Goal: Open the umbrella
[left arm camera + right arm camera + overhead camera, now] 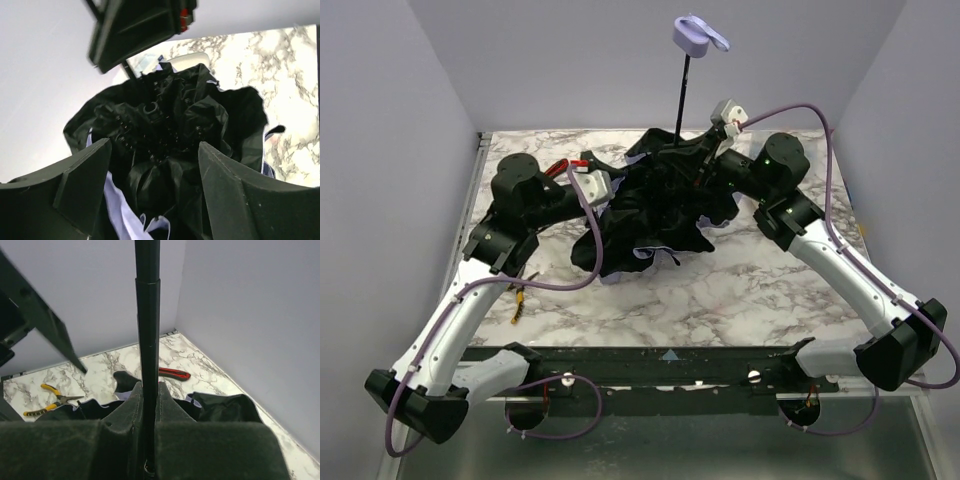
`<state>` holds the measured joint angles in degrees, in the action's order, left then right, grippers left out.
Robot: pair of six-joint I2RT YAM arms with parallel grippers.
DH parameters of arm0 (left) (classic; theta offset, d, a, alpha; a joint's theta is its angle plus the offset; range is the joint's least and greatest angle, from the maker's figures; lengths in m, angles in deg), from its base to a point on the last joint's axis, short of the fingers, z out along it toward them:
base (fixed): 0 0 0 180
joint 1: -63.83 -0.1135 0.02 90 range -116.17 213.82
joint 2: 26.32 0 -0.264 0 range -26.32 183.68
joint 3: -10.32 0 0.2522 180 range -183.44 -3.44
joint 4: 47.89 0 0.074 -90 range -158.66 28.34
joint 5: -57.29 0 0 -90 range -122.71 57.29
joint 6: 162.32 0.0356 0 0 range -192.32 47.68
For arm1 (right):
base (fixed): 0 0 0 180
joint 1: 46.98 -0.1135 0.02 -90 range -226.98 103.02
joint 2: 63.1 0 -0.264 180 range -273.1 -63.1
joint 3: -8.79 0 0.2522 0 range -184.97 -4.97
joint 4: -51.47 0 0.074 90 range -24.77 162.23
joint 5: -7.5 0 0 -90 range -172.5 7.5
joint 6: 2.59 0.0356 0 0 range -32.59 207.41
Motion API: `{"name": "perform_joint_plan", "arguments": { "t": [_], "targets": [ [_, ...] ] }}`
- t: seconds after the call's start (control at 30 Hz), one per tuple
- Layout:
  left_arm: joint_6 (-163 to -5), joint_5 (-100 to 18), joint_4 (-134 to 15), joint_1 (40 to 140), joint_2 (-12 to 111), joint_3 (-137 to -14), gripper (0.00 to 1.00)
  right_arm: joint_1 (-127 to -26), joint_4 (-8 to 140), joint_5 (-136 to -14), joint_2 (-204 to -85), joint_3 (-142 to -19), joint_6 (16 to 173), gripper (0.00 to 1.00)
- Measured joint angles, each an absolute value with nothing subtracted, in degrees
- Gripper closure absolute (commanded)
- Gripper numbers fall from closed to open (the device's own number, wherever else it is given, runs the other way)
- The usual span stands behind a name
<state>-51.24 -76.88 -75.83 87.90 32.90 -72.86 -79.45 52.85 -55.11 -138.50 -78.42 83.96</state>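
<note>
1. Now the umbrella [650, 210] sits crumpled mid-table, canopy down, shaft [684, 95] upright; the right gripper [148, 410] is clamped on the shaft, so hold it steady
2. Left gripper [152, 150] is short of the rib hub [152, 112], jaws apart: close on the hub, not loose fabric, then slide it along the shaft

The top camera hangs high behind the arm bases, looking down and forward over the whole grey-veined white marble table [740, 290] and the pale walls around it. The left wrist camera sits well above the table and very close, peering rightward between the dark fingers [80, 175] of the left gripper [154, 147] into the black-lined folding umbrella [170, 125]. The right wrist camera hugs the umbrella's thin black shaft and faces left toward the far corner. With the top view it shares the red-handled cutter [175, 374] and the yellow-handled pliers [52, 401].
</note>
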Motion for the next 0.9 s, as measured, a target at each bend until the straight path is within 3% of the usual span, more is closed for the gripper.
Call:
{"name": "perform_joint_plan", "arguments": {
  "t": [0.13,0.3,0.67,0.9],
  "targets": [
    [-45.6,-74.4,-78.0,93.7,34.7,-73.3,0.86,-79.4,52.4,-55.0,-138.5,-78.4,87.1,1.0],
    [-39.5,-70.7,-78.2,99.1,35.8,-73.3,0.93,-79.8,51.8,-55.0,-138.5,-78.4,90.7,1.0],
    [-34.4,-65.3,-75.8,105.0,43.2,-72.4,0.93,-80.8,50.6,-55.8,-138.3,-78.2,97.2,1.0],
    [-32.6,-64.4,-74.8,108.3,44.6,-67.5,0.53,-80.8,49.9,-57.8,-138.3,-78.5,98.6,1.0]
  ]
}}
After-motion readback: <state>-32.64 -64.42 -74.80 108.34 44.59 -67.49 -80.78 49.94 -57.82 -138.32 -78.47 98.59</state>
